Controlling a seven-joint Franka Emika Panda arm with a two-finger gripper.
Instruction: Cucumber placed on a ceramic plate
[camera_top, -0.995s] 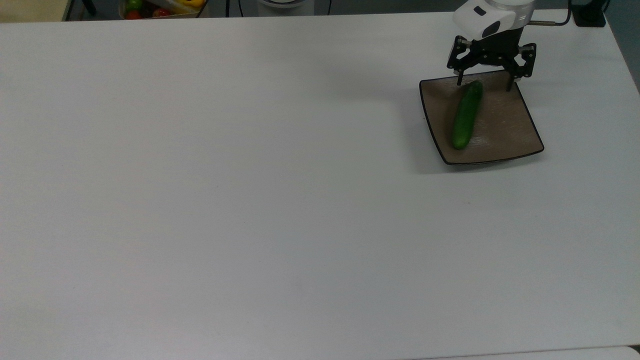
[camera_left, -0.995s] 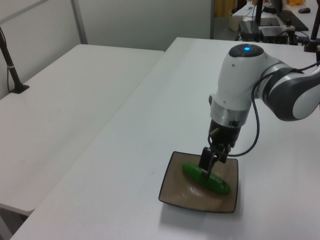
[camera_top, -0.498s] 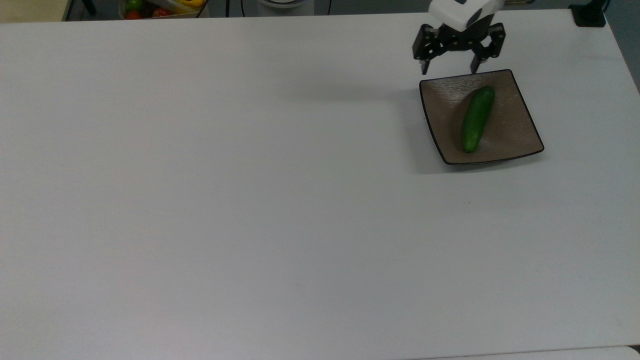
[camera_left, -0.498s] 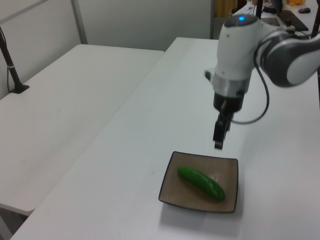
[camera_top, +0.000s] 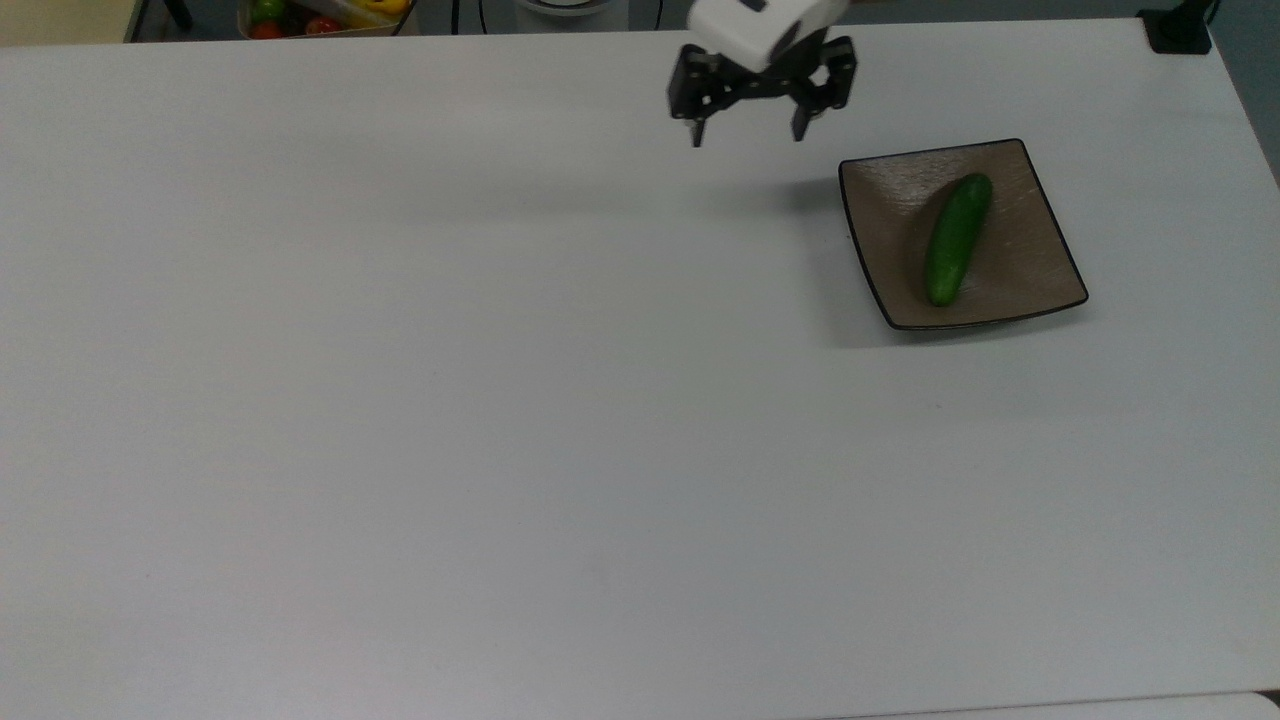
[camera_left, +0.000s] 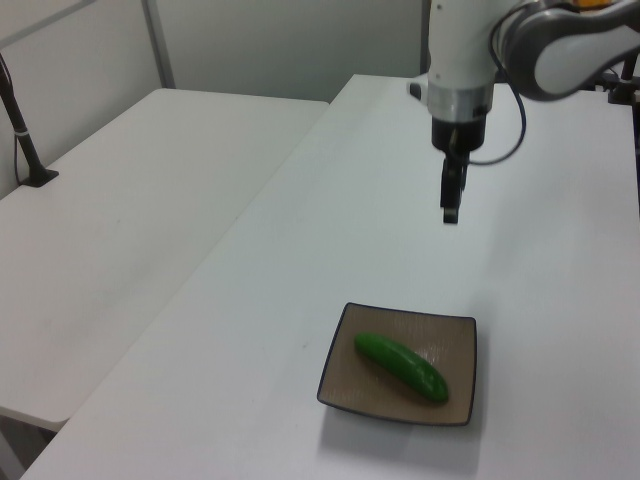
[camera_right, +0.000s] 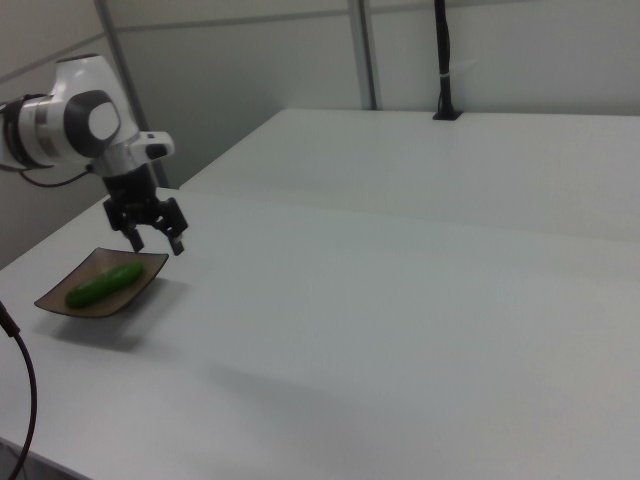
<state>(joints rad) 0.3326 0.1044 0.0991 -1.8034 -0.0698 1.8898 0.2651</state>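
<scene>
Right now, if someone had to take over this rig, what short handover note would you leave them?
Gripper: open, holding nothing, raised above the bare table, off the plate toward the top view's left.
Cucumber: lying flat inside the ceramic plate, lengthwise, near the top view's right edge.
Done: cucumber is on the plate and released.
Left: nothing for the placement; a judgement only, the arm may just need parking.
</scene>
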